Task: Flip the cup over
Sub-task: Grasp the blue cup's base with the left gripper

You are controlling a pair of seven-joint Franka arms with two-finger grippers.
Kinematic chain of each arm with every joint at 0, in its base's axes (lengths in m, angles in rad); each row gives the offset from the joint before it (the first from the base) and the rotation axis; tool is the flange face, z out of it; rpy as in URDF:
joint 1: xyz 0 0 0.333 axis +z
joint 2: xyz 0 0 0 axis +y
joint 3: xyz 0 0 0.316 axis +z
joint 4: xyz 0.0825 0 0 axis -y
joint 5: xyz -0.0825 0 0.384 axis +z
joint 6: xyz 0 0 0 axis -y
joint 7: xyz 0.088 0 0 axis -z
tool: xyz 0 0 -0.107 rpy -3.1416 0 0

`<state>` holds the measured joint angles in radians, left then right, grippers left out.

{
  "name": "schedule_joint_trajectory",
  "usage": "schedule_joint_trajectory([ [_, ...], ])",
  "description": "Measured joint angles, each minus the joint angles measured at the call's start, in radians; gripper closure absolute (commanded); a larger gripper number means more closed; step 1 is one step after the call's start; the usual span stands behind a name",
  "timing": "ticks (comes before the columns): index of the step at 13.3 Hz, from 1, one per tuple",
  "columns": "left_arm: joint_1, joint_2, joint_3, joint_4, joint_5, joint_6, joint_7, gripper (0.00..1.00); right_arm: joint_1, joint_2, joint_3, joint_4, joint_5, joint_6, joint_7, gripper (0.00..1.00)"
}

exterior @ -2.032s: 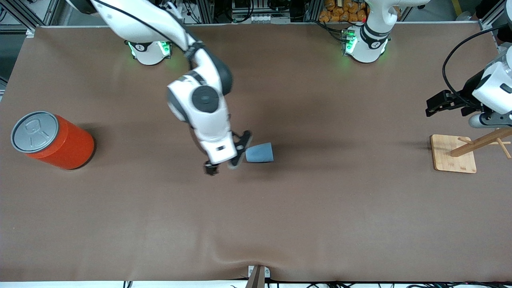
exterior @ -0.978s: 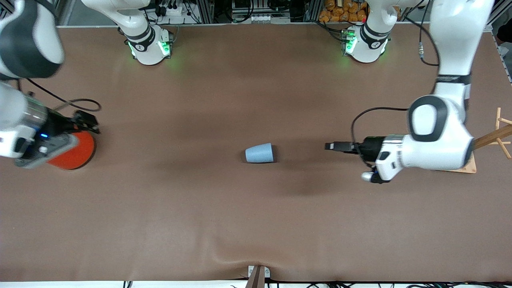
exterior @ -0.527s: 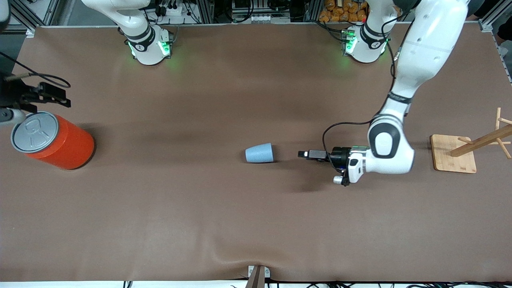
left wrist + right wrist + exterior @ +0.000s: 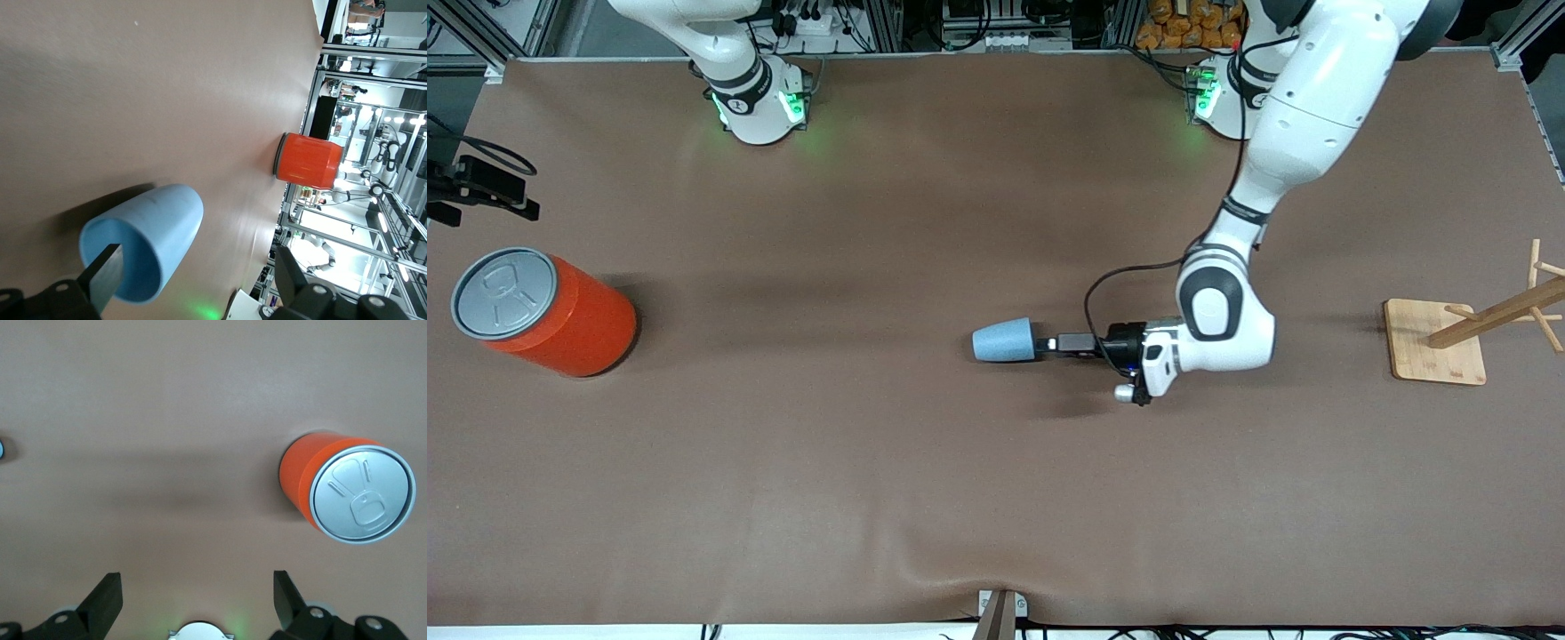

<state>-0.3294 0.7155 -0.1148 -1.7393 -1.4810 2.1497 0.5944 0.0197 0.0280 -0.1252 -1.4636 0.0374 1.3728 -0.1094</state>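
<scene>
The light-blue cup (image 4: 1003,340) lies on its side at the middle of the table, its mouth toward the left arm's end. My left gripper (image 4: 1049,343) is low at the cup's mouth and open. In the left wrist view one finger (image 4: 103,277) reaches into the cup (image 4: 143,240), and the other finger (image 4: 297,273) stands well clear of it, outside. My right gripper (image 4: 480,188) is open and empty, up in the air at the right arm's end of the table beside the orange can; the right wrist view shows its spread fingers (image 4: 107,600).
A large orange can (image 4: 543,311) with a grey lid stands upright at the right arm's end; it also shows in both wrist views (image 4: 308,160) (image 4: 347,493). A wooden rack on a square base (image 4: 1436,342) stands at the left arm's end.
My right gripper left the cup and withdrew to the right arm's end by the can. My left gripper swept in from the rack's end, and one finger now reaches into the cup's mouth.
</scene>
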Motion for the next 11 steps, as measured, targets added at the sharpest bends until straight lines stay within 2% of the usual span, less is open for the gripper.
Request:
schedule_joint_trajectory([
  [7,0.0,0.002,0.003,-0.005,-0.018,0.01,-0.02,0.0,0.0,0.001,0.002,0.045,-0.027,-0.026,0.07,0.0],
  [11,-0.026,0.022,0.001,-0.009,-0.069,0.01,-0.026,0.0,-0.031,0.052,-0.005,0.114,-0.042,-0.021,0.07,0.0],
])
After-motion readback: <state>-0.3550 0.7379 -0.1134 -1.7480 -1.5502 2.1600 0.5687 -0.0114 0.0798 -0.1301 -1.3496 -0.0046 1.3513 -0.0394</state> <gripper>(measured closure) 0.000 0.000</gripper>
